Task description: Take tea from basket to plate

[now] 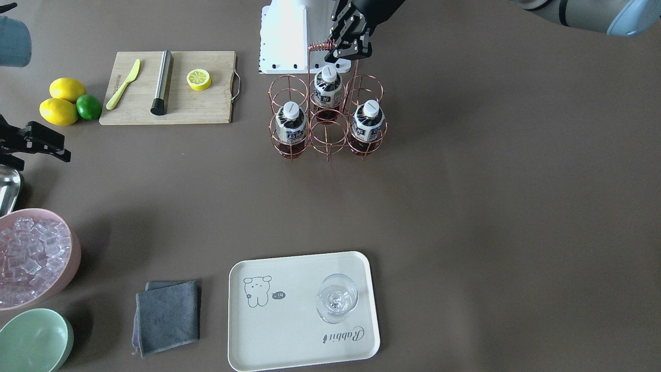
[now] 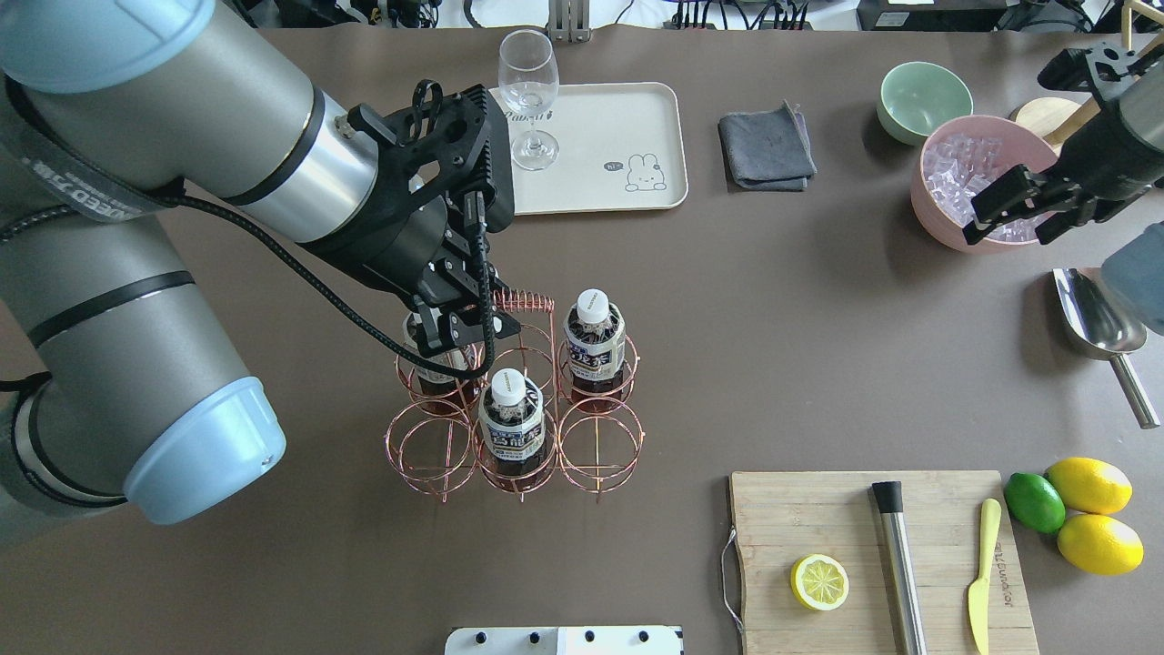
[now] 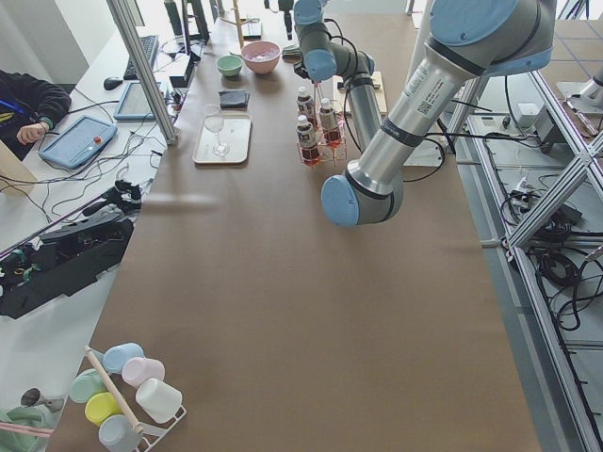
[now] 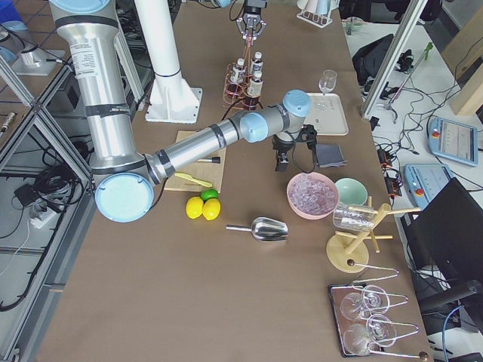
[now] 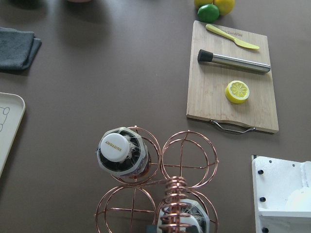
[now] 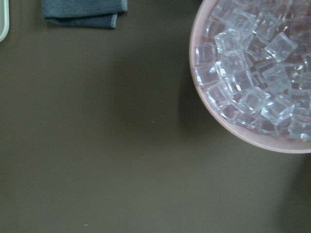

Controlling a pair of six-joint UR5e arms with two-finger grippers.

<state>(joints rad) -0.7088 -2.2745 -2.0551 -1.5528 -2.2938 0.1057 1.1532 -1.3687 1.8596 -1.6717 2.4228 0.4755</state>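
Note:
The copper wire basket point(image 1: 289, 90) stands mid-table and holds three tea bottles point(image 1: 368, 120) with white caps. In the overhead view two bottles show fully point(image 2: 593, 341); the third is mostly hidden under my left gripper point(image 2: 447, 335). That gripper is just above this bottle and grips the coiled handle point(image 5: 174, 204). The left wrist view shows two capped bottles, one partly behind the handle, and empty cells. The cream plate point(image 1: 294, 336) lies at the far side with a stemmed glass point(image 1: 336, 298) on it. My right gripper point(image 2: 1009, 214) is open and empty beside the ice bowl.
A pink bowl of ice point(image 2: 920, 196), a mint-green bowl point(image 2: 918, 95), a grey cloth point(image 2: 766, 146) and a metal scoop point(image 2: 1096, 314) are on my right. A cutting board point(image 2: 818, 509) carries a lemon half, a muddler and a knife; lemons and a lime lie beside it.

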